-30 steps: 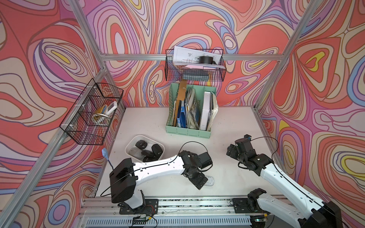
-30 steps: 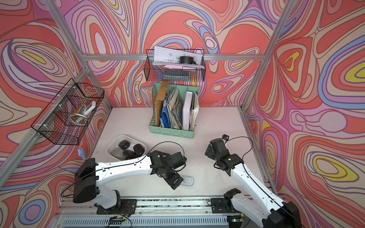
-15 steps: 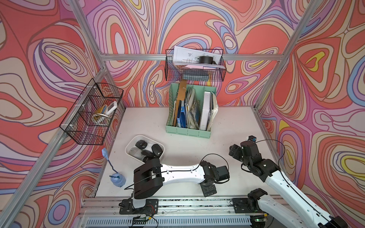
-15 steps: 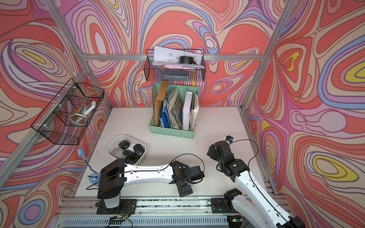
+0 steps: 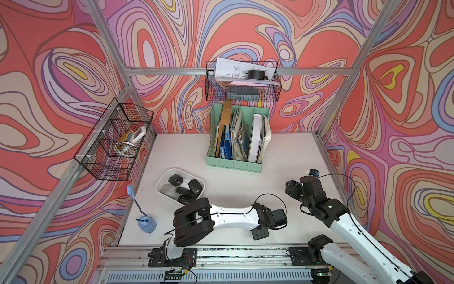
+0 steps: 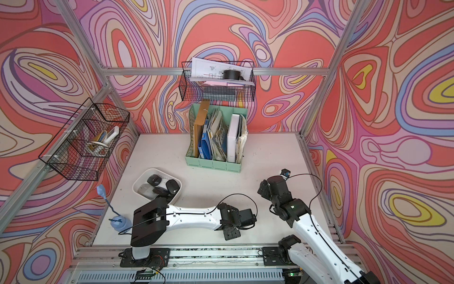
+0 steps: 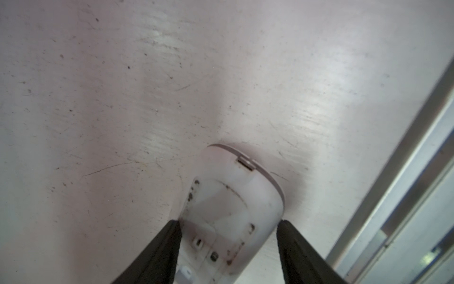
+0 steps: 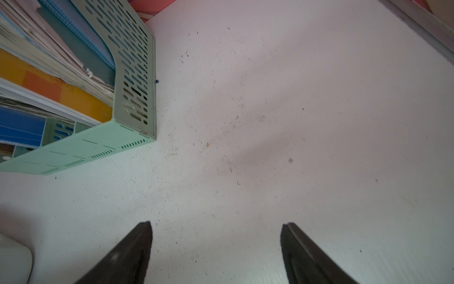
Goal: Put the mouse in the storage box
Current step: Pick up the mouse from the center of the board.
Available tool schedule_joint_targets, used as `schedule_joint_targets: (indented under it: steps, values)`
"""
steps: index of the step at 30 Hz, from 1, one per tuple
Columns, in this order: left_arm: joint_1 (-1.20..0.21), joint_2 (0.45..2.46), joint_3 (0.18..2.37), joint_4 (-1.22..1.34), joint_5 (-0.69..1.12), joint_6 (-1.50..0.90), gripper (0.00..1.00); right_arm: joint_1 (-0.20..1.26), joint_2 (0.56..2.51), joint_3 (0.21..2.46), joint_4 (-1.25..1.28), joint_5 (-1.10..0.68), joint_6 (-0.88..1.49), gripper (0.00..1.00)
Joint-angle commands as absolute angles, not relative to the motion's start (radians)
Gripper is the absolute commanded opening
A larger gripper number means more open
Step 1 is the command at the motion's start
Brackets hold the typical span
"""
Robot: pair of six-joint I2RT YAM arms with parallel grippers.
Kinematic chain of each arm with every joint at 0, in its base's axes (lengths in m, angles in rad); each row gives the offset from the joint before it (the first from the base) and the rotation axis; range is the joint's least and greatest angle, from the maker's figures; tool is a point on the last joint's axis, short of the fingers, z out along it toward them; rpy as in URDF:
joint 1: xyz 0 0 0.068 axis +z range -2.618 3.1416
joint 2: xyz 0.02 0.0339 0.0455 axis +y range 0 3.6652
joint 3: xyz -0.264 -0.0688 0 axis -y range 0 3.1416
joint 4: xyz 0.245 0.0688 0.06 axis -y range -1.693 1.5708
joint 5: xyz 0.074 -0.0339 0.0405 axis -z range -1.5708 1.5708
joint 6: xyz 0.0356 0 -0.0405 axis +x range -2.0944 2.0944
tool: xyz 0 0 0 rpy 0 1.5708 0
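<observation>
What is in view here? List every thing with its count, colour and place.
table: one, white, inside patterned walls
storage box: one, white, table's front left
mice in the box: at least four, black, grey and white
white mouse: one, underside showing, near the table's front edge
file organizer: one, mint green, back centre, full of papers
wire baskets: two, black, one on the left wall, the other on the back wall
bottle: one, pale blue, on the table's front left corner
left gripper: black, part open around the white mouse
right gripper: black, open over bare table
</observation>
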State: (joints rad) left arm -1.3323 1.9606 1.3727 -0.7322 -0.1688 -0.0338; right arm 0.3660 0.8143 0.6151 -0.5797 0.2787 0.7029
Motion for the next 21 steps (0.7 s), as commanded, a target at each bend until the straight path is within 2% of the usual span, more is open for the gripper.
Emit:
schedule_joint_targets:
  steps: [1,5,8,10,15,21]
  values:
    - [-1.316,2.012,1.336,-0.715,-0.155,-0.033,0.61,0.359,0.813,0.621,-0.571,0.280,0.705,0.84]
    - [-1.299,2.007,1.305,-0.696,-0.161,-0.043,0.61,0.359,0.810,0.626,-0.577,0.288,0.703,0.84]
    - [-1.288,1.997,1.286,-0.682,-0.163,-0.046,0.73,0.359,0.812,0.627,-0.577,0.291,0.700,0.84]
    - [-1.284,1.999,1.282,-0.677,-0.167,-0.051,0.74,0.359,0.814,0.626,-0.576,0.293,0.702,0.84]
    - [-1.277,2.010,1.276,-0.663,-0.178,-0.059,0.60,0.359,0.817,0.621,-0.569,0.290,0.703,0.84]
    - [-1.256,1.981,1.268,-0.651,-0.173,-0.069,0.50,0.359,0.824,0.617,-0.565,0.289,0.706,0.84]
